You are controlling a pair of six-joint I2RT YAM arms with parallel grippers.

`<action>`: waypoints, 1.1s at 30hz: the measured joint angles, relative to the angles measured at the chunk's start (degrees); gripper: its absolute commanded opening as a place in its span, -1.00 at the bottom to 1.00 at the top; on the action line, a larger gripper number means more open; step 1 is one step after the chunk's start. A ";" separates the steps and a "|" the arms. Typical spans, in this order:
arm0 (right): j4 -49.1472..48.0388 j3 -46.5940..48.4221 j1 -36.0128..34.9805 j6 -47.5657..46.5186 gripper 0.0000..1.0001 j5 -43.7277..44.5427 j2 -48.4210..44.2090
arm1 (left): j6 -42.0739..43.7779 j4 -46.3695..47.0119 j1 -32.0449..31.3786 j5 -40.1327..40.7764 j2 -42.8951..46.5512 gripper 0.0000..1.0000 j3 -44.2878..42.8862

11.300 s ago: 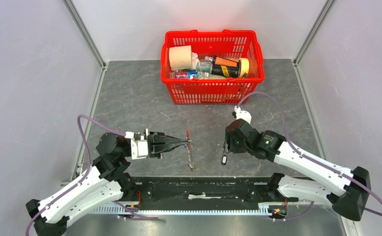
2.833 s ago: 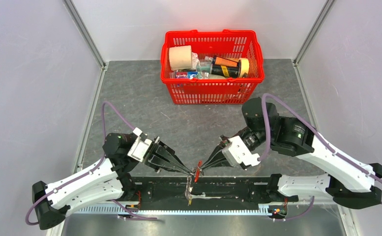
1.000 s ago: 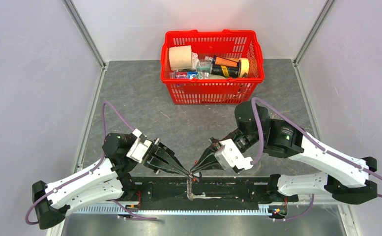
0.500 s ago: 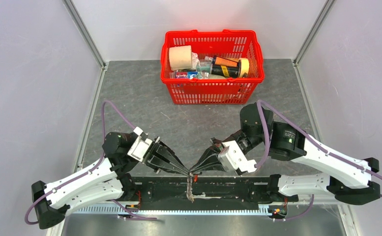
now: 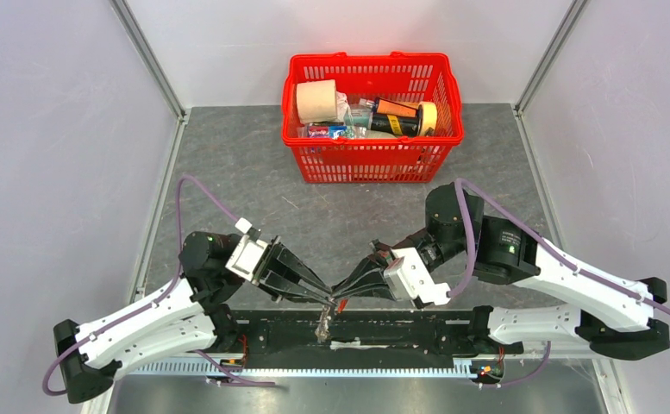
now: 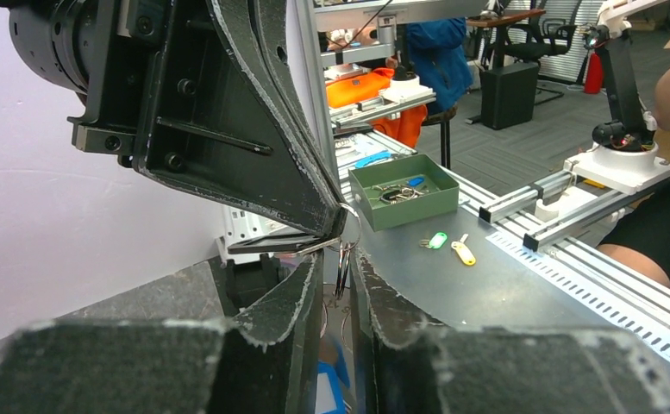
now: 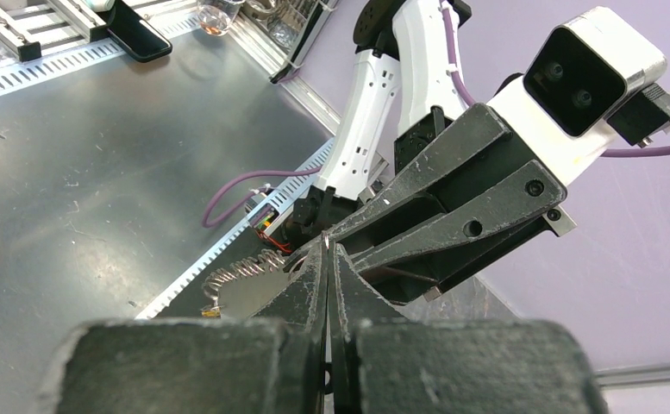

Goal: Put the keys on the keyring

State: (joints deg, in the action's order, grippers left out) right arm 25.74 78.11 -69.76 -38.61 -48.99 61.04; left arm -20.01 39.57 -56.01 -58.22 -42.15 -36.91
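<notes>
Keyring hangs in the air at the 6 o'clock edge of the bench, directly under the spot where the two tools meet tip to tip. In the top view we see its coiled cord dangling toward 6 o'clock, and its red strap peeks out just beneath the right tool. The left tool reaches in from 9 o'clock and the right one from 3 o'clock.

The left tool is drawn nearly together, leaving only a narrow slot between its fingers, and the keyring hangs loosely there. In the right wrist view the cord trails away from that tip. A small silvery ring sits right at the point of the right tool, and thin metal pieces hang from it into the slot (too slim for us to say whether they are keys).

The right tool's fingers are pressed together with only a hairline seam. We cannot tell what, if anything, is caught at their very end.

A red basket full of oddments stands at 12 o'clock, well apart from both tools.
</notes>
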 measured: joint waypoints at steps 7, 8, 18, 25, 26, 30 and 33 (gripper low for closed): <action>-1.49 -1.44 -0.26 0.04 -1.00 1.38 -1.51 | 0.20 -1.27 0.00 1.53 0.96 -0.49 0.00; -1.70 -1.75 -0.28 0.04 -1.00 1.46 -1.84 | 0.20 -1.46 0.00 1.68 1.11 -0.47 0.00; -4.50 -3.80 -0.55 1.38 -1.00 2.99 -4.79 | 0.68 -3.76 0.00 3.80 3.02 -0.38 0.00; -6.14 -4.57 -0.59 2.01 -1.00 3.02 -5.60 | 0.72 -3.85 0.00 5.27 3.30 -0.38 0.00; -6.25 -4.61 -0.61 2.08 -1.00 3.02 -5.60 | 0.72 -3.85 0.00 5.42 3.26 -0.38 0.00; -6.91 -4.68 -0.63 2.32 -1.00 2.99 -5.60 | 0.70 -3.56 0.00 5.64 2.91 -0.45 0.00; -7.19 -4.70 -0.63 2.62 -1.00 3.02 -5.60 | 0.61 -2.99 0.00 5.62 2.21 -0.54 0.00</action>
State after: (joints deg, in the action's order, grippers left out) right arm 18.55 73.41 -70.39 -35.99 -45.98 55.44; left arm -19.40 36.58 -56.01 -52.60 -39.94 -36.91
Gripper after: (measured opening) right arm 0.007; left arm 0.263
